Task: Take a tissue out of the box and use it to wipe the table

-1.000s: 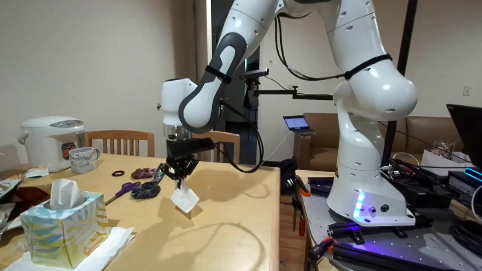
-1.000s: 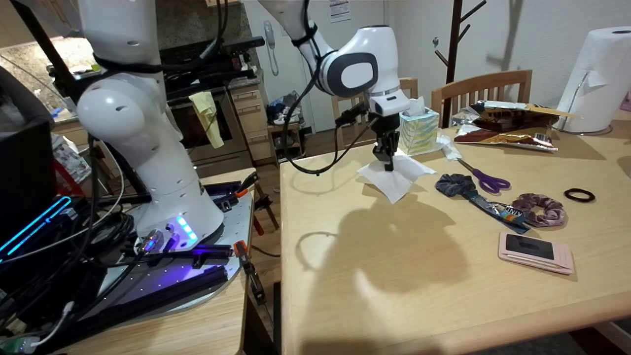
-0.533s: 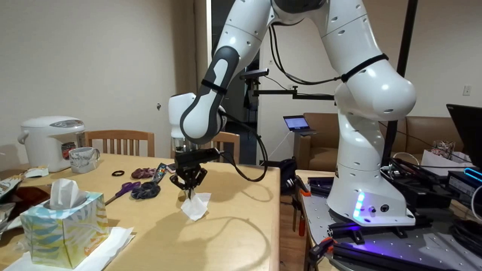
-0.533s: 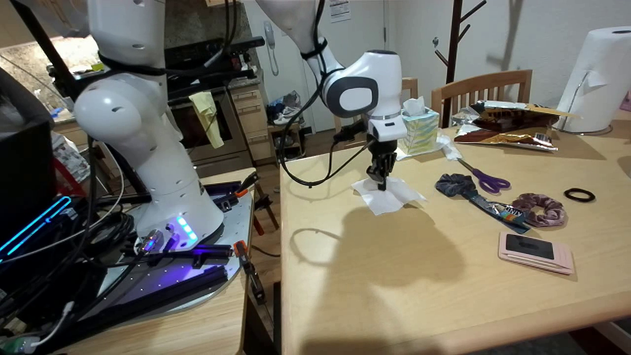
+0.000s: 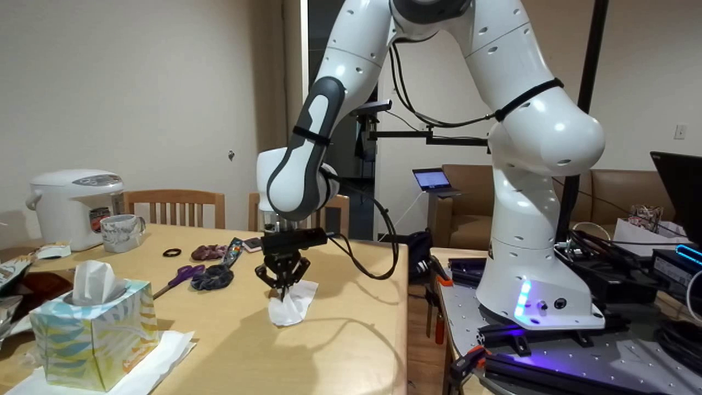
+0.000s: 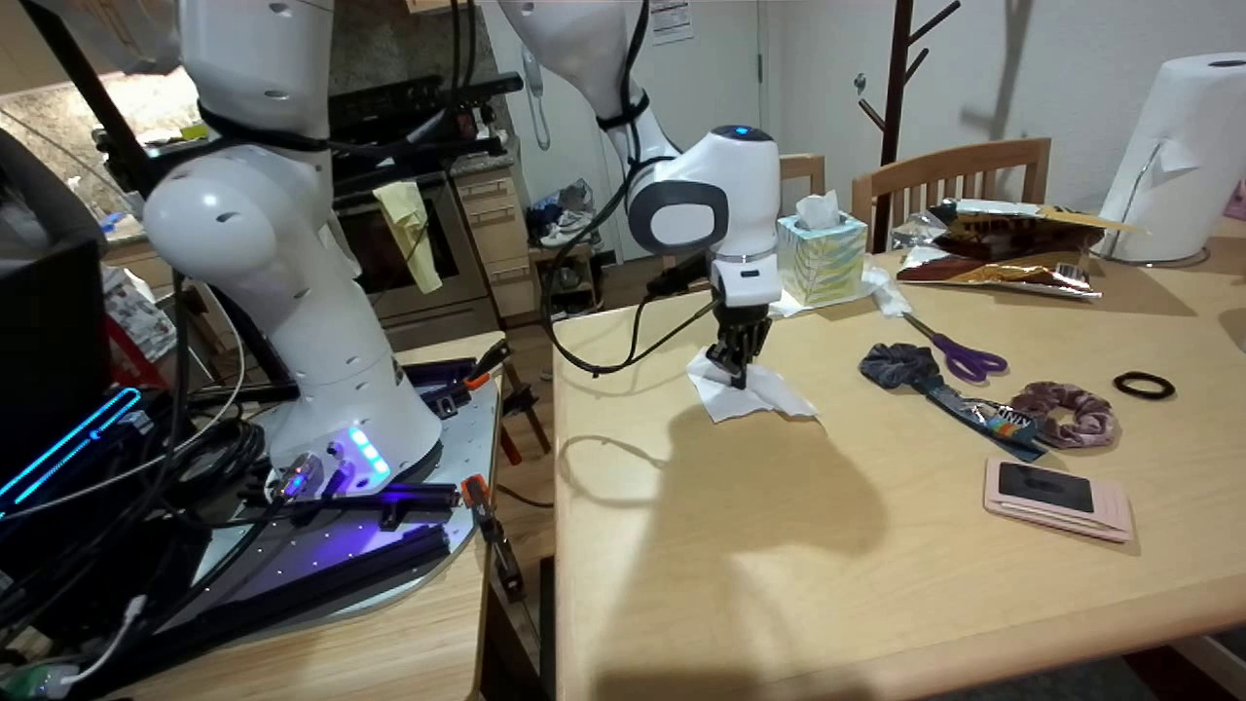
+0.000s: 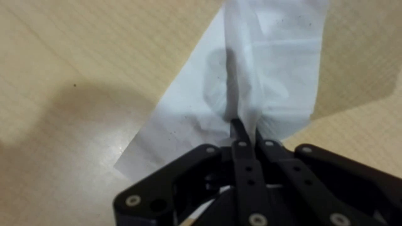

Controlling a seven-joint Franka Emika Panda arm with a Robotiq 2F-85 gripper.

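My gripper shows in the wrist view (image 7: 246,128) and in both exterior views (image 5: 283,295) (image 6: 739,380). It points down, shut on a pinched fold of the thin white tissue (image 7: 188,106). The tissue (image 5: 289,309) is spread below and around the fingertips (image 6: 722,399), and most of it lies against the table's light tan top (image 5: 351,329), creased and slightly lifted at the fold. The teal-patterned box (image 5: 93,334) stands at the front left in an exterior view with a white tuft in its top. It also shows behind the gripper in an exterior view (image 6: 825,263).
Flat white paper (image 5: 170,351) lies under the box. Purple scissors (image 6: 964,358), a dark scrunchie (image 6: 897,365), a mauve scrunchie (image 6: 1066,414), a wrapper (image 6: 988,419) and a pink wallet (image 6: 1059,498) lie on the table. Foil bags (image 6: 1003,248) and a paper towel roll (image 6: 1173,161) stand farther off.
My gripper has come down with the tissue and shifted toward the robot's base. The tissue, hanging in the air one second ago, now rests on the tabletop and is more bunched.
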